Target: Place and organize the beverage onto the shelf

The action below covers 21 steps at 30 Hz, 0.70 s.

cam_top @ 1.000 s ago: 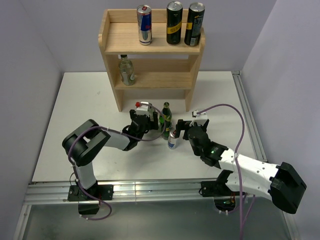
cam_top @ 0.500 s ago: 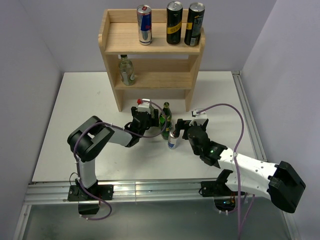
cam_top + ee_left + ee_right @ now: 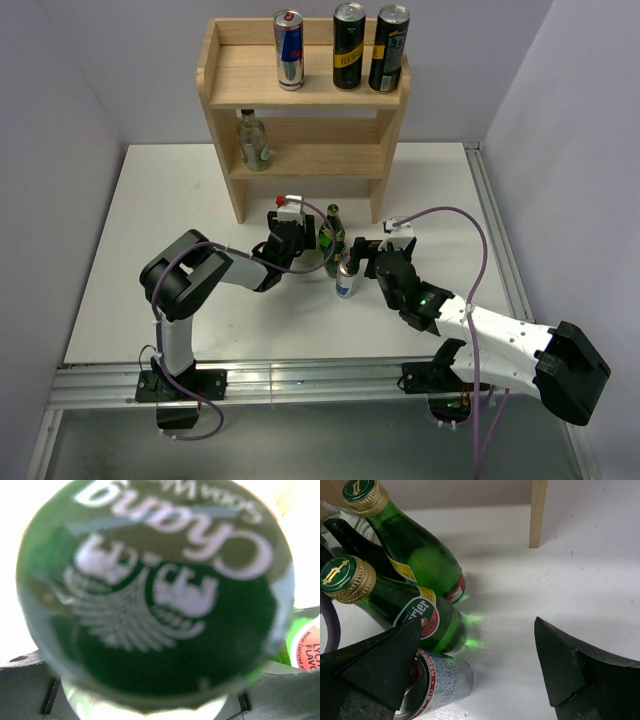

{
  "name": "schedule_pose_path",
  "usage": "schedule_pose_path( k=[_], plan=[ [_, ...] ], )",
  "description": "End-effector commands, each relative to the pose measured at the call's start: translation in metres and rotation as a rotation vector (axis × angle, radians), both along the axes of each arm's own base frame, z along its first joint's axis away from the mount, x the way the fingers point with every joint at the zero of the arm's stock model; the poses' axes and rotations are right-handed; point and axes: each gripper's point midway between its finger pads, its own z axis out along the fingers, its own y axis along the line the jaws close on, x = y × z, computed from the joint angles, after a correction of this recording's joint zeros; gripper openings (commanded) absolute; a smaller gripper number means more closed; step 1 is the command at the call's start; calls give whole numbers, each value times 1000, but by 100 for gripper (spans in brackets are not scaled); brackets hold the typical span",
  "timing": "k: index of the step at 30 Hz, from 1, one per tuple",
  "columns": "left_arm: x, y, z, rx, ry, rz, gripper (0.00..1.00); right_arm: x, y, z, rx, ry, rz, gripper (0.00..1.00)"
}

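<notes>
Two green bottles stand together on the white table in front of the shelf (image 3: 240,80). A third bottle, a clear one, fills the left wrist view with its white emblem label (image 3: 150,580). My left gripper (image 3: 316,244) (image 3: 150,692) is shut on its body, dark fingers (image 3: 25,682) pressed to both sides. The nearer green bottle (image 3: 336,256) (image 3: 415,615) leans against a silver can (image 3: 345,281) (image 3: 437,685). My right gripper (image 3: 366,262) (image 3: 475,667) is open just right of the can, holding nothing.
The shelf's upper board carries a slim blue-silver can (image 3: 288,48) and two dark cans (image 3: 348,45) (image 3: 389,47). A clear bottle (image 3: 253,140) stands on the lower tier at its left. A shelf leg (image 3: 537,512) rises beyond the bottles. A metal rail (image 3: 495,235) edges the table's right.
My left gripper slid a little toward the shelf and its jaws closed in from wide open onto the clear bottle with the white emblem. The right arm and the can stayed put.
</notes>
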Motion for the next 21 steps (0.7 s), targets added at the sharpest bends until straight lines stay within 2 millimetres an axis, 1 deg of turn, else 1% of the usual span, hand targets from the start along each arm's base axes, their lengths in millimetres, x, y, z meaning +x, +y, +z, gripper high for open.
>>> schedule_pose_path(
  k=[1, 5, 7, 8, 11, 12, 13, 14, 15, 17, 18, 19, 20, 21],
  plan=[
    [8, 1, 9, -26, -24, 32, 0, 5, 2, 5, 13, -8, -5, 100],
    [0, 7, 9, -34, -15, 44, 0, 4, 1, 5, 12, -8, -7, 100],
    [-9, 9, 20, -46, -15, 31, 0, 4, 1, 5, 11, -8, -6, 100],
    [-15, 10, 30, -41, -12, 26, 0, 4, 2, 5, 13, -7, -5, 100],
    [-23, 11, 51, -22, -19, 44, 0, 4, 2, 5, 14, -8, -4, 100],
    [-24, 9, 75, -42, -51, 58, 0, 4, 3, 5, 14, -7, -3, 100],
    [-28, 11, 75, -15, -30, 64, 0, 4, 3, 5, 15, -7, -1, 100],
    [-30, 12, 95, -41, -51, 66, 0, 4, 3, 6, 16, -8, 0, 100],
    [-29, 11, 109, -53, -68, 65, 0, 4, 3, 6, 19, -10, 0, 100],
    [-32, 13, 127, -61, -82, 60, 0, 3, 3, 6, 20, -10, 0, 100],
    [-31, 14, 150, -85, -114, 65, 0, 3, 2, 7, 22, -13, 0, 100],
    [-32, 16, 158, -78, -116, 68, 0, 3, 2, 7, 22, -12, 0, 100],
    [-32, 17, 173, -91, -135, 70, 0, 3, 2, 7, 22, -12, 0, 100],
    [-29, 16, 193, -101, -163, 70, 0, 3, 2, 7, 23, -13, 0, 100]
  ],
)
